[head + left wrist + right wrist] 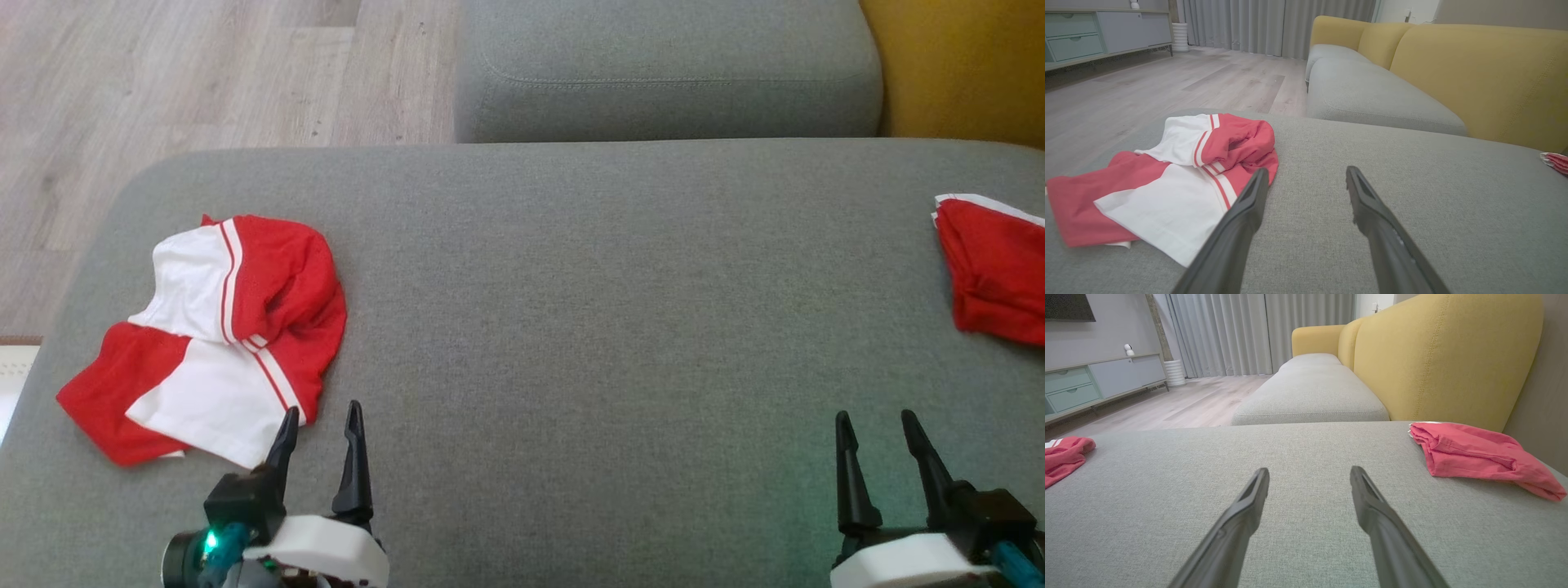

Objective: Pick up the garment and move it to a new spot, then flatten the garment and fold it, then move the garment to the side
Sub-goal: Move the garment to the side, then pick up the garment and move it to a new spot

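Observation:
A crumpled red and white garment lies on the left part of the grey couch seat. The left wrist view has this garment to the left of the fingers. My left gripper stands open just right of the garment's near corner, holding nothing. At the seat's right edge lies a second, folded red garment, which the right wrist view shows as a folded red garment at right. My right gripper is open over bare cushion, well short of that one.
A second grey cushion adjoins the far edge, with a yellow backrest at far right. Wooden floor lies beyond the seat's left and far edges. A low cabinet stands against the far wall.

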{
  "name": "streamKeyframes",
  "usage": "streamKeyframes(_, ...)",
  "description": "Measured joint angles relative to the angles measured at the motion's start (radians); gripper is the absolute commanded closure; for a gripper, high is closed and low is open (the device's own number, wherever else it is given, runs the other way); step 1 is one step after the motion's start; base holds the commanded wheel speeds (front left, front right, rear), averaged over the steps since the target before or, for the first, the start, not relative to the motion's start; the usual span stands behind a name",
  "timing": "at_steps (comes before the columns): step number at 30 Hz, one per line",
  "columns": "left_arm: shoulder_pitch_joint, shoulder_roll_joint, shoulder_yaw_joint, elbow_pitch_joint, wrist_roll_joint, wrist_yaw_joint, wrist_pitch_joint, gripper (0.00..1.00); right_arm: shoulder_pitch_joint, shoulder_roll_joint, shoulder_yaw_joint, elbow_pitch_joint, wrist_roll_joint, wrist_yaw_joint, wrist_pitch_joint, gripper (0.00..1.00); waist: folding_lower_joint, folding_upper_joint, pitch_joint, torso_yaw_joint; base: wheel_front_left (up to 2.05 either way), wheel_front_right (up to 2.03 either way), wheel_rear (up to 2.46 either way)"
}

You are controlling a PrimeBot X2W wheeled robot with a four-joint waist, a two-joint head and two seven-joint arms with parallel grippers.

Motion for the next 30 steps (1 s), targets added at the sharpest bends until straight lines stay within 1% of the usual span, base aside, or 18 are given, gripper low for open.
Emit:
streamKeyframes(7, 0.000, 0.000, -0.002, 0.000, 0.002, -0.009, 0.000, 0.00, 0.000, 0.000, 0.006, -0.001, 0.014, 0.000, 0.000, 0.00, 0.0000, 0.0000, 0.003, 0.010, 0.00, 0.00, 0.00)
streamKeyframes(11, -0.002, 0.000, -0.007, 0.000, 0.008, -0.014, 0.000, 0.00, 0.000, 0.000, 0.012, -0.009, 0.021, 0.000, 0.000, 0.00, 0.0000, 0.0000, 0.004, 0.038, 0.00, 0.00, 0.00)
streamKeyframes(15, -0.003, 0.000, -0.014, 0.001, 0.008, -0.016, 0.000, 0.00, 0.000, 0.000, 0.027, -0.011, 0.035, 0.000, -0.003, 0.00, 0.0000, 0.0000, 0.003, 0.095, 0.00, 0.00, 0.00)
streamKeyframes(20, -0.001, 0.000, -0.011, 0.003, 0.008, -0.014, 0.000, 0.00, 0.000, 0.000, 0.059, -0.011, 0.049, 0.000, -0.003, 0.00, 0.0000, 0.0000, -0.001, 0.194, 0.00, 0.00, 0.00)
streamKeyframes(25, 0.023, 0.001, 0.016, 0.002, 0.008, -0.015, 0.000, 0.00, -0.003, 0.001, 0.088, -0.009, 0.049, 0.000, -0.003, 0.00, 0.0000, 0.0000, -0.004, 0.286, 0.00, 0.00, 0.00)
streamKeyframes(28, 0.044, 0.002, 0.027, 0.002, 0.008, -0.015, 0.000, 0.00, -0.005, 0.001, 0.096, -0.006, 0.049, 0.000, -0.003, 0.00, 0.0000, 0.0000, -0.002, 0.316, 0.00, 0.00, 0.00)
streamKeyframes(30, 0.044, 0.001, 0.038, 0.000, 0.007, -0.015, 0.000, 0.00, -0.006, 0.001, 0.101, -0.005, 0.049, 0.000, -0.003, 0.00, 0.0000, 0.0000, 0.006, 0.317, 0.00, 0.00, 0.00)
